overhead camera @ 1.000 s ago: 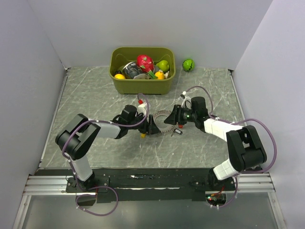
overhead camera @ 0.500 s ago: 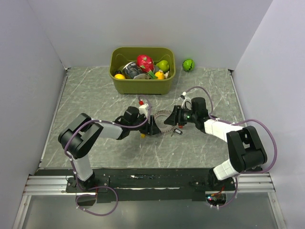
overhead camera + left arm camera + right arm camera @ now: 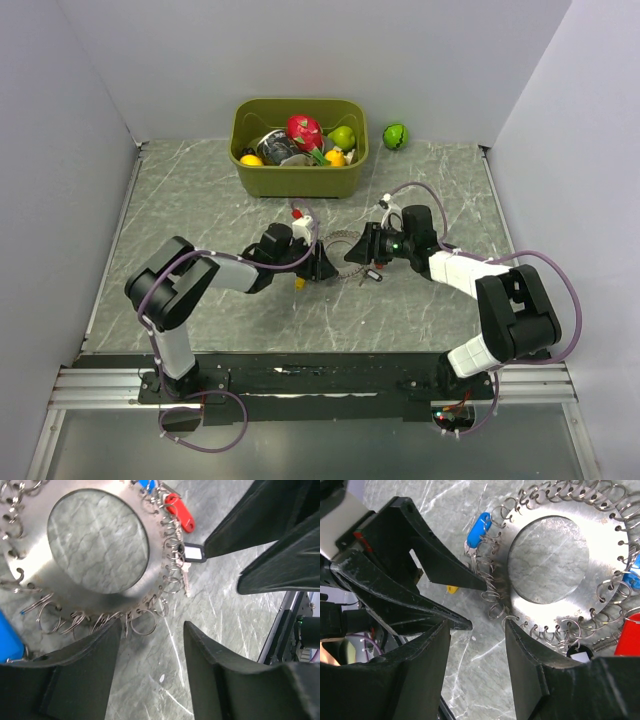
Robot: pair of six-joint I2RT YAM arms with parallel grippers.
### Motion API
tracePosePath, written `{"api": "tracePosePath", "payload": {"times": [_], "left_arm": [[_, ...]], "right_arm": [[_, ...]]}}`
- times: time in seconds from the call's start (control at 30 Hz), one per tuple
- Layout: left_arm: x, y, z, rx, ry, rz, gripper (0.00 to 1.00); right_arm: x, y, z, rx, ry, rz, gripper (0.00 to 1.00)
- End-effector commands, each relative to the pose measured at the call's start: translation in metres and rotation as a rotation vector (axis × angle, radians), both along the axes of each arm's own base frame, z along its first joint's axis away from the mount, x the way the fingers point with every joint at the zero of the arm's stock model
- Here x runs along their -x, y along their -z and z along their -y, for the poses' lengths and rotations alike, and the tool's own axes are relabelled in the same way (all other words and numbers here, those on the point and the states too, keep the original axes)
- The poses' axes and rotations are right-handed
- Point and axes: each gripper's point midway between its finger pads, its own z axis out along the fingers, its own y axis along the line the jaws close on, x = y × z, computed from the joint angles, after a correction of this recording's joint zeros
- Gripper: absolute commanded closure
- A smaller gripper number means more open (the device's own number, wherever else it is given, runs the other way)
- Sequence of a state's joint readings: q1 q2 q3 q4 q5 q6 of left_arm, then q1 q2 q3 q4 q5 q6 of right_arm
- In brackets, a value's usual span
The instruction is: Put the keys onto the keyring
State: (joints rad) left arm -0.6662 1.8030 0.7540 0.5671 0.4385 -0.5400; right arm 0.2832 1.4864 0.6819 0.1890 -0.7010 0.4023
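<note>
**A:** The keyring (image 3: 347, 252) lies flat in the middle of the table (image 3: 200, 200), between the two claws. A red key (image 3: 180, 512) and a dark key (image 3: 192, 554) sit at its rim. The dark head has a pale panel, too small to read.

**B:** The left gripper (image 3: 322, 264) is spread wide at the rim and holds nothing. The right gripper (image 3: 356, 250) is also spread and empty. A yellow key (image 3: 299, 284) lies just beside the left one.

The keyring (image 3: 100, 599) is cut off at left.
</note>
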Motion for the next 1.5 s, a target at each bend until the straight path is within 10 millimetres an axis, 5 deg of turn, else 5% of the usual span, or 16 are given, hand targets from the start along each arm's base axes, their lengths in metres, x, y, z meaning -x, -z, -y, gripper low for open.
{"api": "tracePosePath", "payload": {"times": [0.0,0.57,0.67,0.8,0.87,1.07,1.27,1.47], "left_arm": [[-0.002,-0.01,0.012,0.053,0.04,0.046,0.47],[-0.01,0.014,0.002,-0.07,-0.019,0.039,0.66],[-0.01,0.016,0.007,-0.066,-0.008,0.033,0.75],[-0.013,0.011,0.011,-0.071,-0.018,0.037,0.99],[-0.017,0.008,0.009,-0.079,-0.048,0.048,0.99],[-0.024,-0.041,0.013,-0.025,-0.049,0.141,0.99],[-0.028,-0.109,0.014,0.041,-0.035,0.292,0.99],[-0.024,-0.175,0.011,0.031,0.051,0.483,0.99]], "right_arm": [[-0.004,-0.021,0.0,-0.027,-0.011,0.092,0.45],[-0.006,-0.025,-0.003,-0.045,-0.019,0.095,0.45],[-0.005,-0.025,-0.003,-0.041,-0.023,0.095,0.45],[-0.004,-0.031,-0.001,-0.033,-0.016,0.112,0.45],[-0.004,-0.033,0.001,-0.026,-0.007,0.126,0.45],[-0.002,-0.053,0.001,-0.071,-0.015,0.155,0.44],[0.003,-0.089,0.004,-0.105,-0.011,0.233,0.37],[0.012,-0.132,0.014,-0.114,0.014,0.37,0.18]]}}
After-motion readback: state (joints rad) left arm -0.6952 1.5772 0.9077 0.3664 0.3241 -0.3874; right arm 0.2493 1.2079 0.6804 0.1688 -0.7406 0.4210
